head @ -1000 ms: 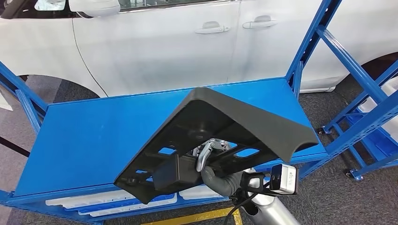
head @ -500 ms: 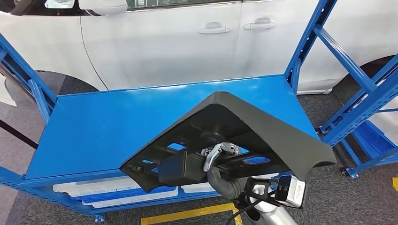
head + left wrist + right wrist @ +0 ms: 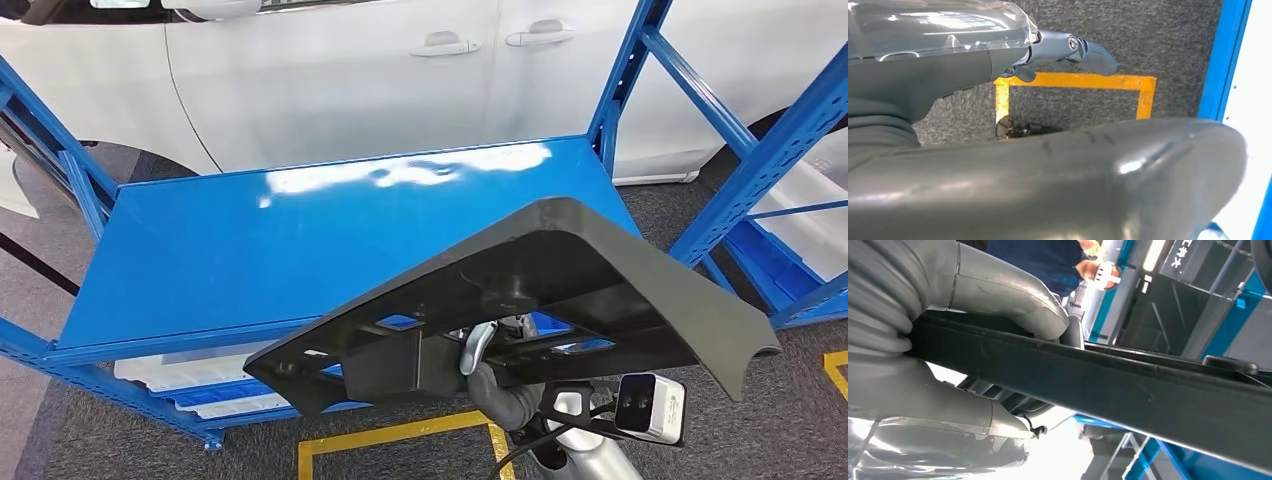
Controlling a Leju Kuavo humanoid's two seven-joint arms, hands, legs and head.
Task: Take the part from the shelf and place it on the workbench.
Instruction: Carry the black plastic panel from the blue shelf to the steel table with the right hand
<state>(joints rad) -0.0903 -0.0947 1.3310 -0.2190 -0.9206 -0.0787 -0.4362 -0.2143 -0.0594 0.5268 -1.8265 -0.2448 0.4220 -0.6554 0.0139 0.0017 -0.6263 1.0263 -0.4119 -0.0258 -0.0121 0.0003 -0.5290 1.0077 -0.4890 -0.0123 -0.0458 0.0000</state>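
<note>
Above our right hand [image 3: 497, 372] the part [image 3: 560, 290] spreads wide and tilted, its near rail clamped between thumb [image 3: 1013, 295] and fingers [image 3: 478, 345]. Beyond the hand, under the part's far edge, lies the blue shelf [image 3: 250, 250]; farther off stands a white car [image 3: 330, 90]. Our left hand [image 3: 1068, 50] hangs over grey carpet [image 3: 1148, 30] and yellow tape [image 3: 1073, 81], fingers straight, gripping nothing.

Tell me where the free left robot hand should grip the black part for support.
Judging by its pose, take the ribbed frame end of the black part from below on the robot's left: its openings give edges to hook, and the right robot hand already holds the middle bar. The smooth curved skin offers no purchase.
</note>
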